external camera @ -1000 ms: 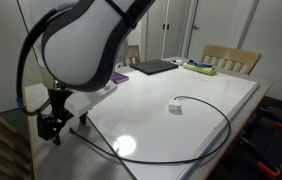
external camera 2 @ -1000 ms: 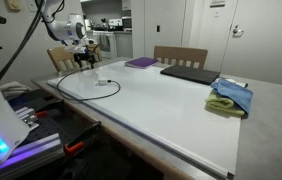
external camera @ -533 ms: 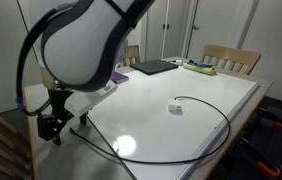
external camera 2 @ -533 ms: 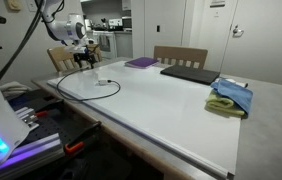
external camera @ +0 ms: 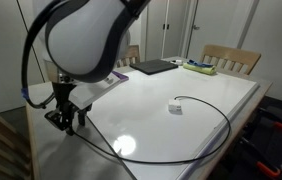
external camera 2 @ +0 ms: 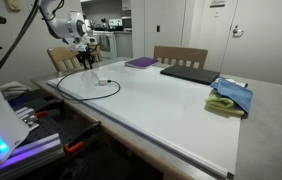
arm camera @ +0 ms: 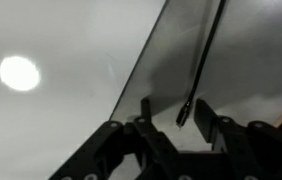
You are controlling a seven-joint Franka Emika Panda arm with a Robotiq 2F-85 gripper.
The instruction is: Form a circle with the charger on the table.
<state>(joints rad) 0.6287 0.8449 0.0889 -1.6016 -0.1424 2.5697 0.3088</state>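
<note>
**Glossy tabletop, charger in a loose loop, tool at the near corner**

White and glossy with a grey rim, the tabletop (external camera: 161, 130) fills most of both exterior views, with a ceiling light reflected in its sheen. The charger (external camera: 175, 108) lies on it. From the small white plug block (external camera 2: 99, 82) on the white panel, the thin black cable swings out in a wide curve. It runs back along the edge toward the corner where the arm stands, making a rounded loop that is not closed.

The tool (external camera: 67, 120) hangs low beside that corner, pointing down, and shows in an exterior view as a small dark shape past the loop (external camera 2: 85, 62). In the wrist view the tool (arm camera: 176, 115) has its two fingers (arm camera: 207, 112) parted. The cable's free end lies in the gap between them, and neither finger presses on it.

Farther along the tabletop lie a flat dark laptop (external camera 2: 191, 73), a purple book (external camera 2: 141, 62) and a blue and green cloth (external camera 2: 229, 97). A wooden chair (external camera: 231, 58) stands behind.
</note>
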